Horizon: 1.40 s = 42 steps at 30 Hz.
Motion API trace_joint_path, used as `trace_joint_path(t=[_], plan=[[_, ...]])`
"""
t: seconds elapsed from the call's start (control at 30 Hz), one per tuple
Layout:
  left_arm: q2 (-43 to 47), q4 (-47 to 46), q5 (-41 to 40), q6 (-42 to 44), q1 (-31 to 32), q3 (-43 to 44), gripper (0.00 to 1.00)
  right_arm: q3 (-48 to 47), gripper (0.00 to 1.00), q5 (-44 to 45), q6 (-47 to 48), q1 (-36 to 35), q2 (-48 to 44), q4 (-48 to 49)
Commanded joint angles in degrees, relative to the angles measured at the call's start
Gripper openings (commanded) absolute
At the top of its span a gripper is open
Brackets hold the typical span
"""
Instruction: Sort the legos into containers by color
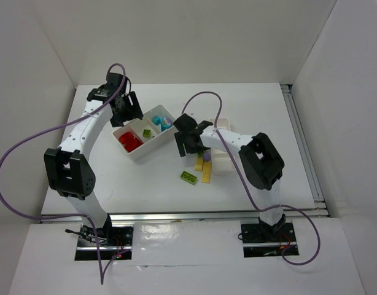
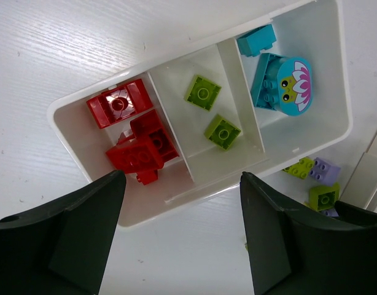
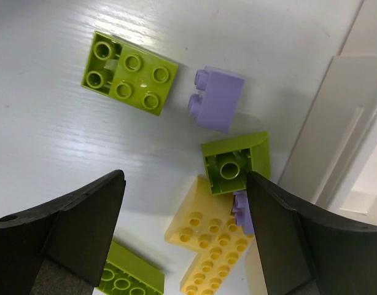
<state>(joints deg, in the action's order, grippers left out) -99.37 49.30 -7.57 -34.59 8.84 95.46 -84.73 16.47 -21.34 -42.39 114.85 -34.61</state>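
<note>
White table (image 1: pixel 139 196) enclosed by plain white walls (image 1: pixel 176 37); both arms reach in from its near edge. The three-compartment tray (image 2: pixel 326 74) lies askew left of the table's centre, toward the far edge. Contents: red bricks (image 2: pixel 136 132) heaped in one end compartment, two lime green bricks (image 2: pixel 203 92) in the middle one, teal bricks (image 2: pixel 280 83) in the other end, one bearing a printed flower face. The left gripper (image 2: pixel 182 184) hangs over the tray's long side, jaws spread wide, nothing between them. The narrow tray (image 3: pixel 354 110) lies right of centre, partly under the right arm; its contents cannot be made out. The right gripper (image 3: pixel 183 178) hangs over the loose pieces just beside that tray, jaws likewise apart and empty. Beneath it on the bare table: a studded lime green brick (image 3: pixel 130 74), a lilac brick (image 3: pixel 218 101) on its side, an upturned lime green brick (image 3: pixel 236 161) touching the yellow bricks (image 3: pixel 207 239), and a further lime green brick (image 3: pixel 130 276) at the view's lower edge.
</note>
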Motion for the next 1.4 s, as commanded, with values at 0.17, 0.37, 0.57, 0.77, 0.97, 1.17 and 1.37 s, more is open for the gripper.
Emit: trace_joint_path(t=[0.17, 0.37, 0.57, 0.77, 0.97, 1.17, 1.37], plan=[[-0.47, -0.78, 0.54, 0.31, 0.21, -0.36, 0.85, -1.32, 0.87, -1.70, 0.86, -0.41, -0.77, 1.04], [-0.47, -0.78, -0.78, 0.31, 0.21, -0.36, 0.85, -0.27, 0.84, -9.60, 1.29, -0.94, 0.47, 1.56], [0.06, -0.78, -0.78, 0.31, 0.21, -0.36, 0.85, -2.54, 0.82, -20.85, 6.83, -1.99, -1.29, 4.02], [1.20, -0.78, -1.30, 0.31, 0.21, -0.36, 0.85, -1.41, 0.81, -12.10, 7.72, -1.99, -6.82, 6.75], [1.20, -0.78, -1.30, 0.31, 0.21, -0.88, 0.85, -1.40, 0.94, 0.83, 5.70, -1.99, -4.73, 2.28], [1.20, -0.78, -1.30, 0.31, 0.21, -0.89, 0.83, -0.88, 0.97, 0.32, 5.70, -1.47, -0.86, 1.47], [1.20, -0.78, -0.78, 0.31, 0.21, -0.89, 0.83, 1.32, 0.88, -2.22, 4.39, -0.94, 0.55, 3.50]])
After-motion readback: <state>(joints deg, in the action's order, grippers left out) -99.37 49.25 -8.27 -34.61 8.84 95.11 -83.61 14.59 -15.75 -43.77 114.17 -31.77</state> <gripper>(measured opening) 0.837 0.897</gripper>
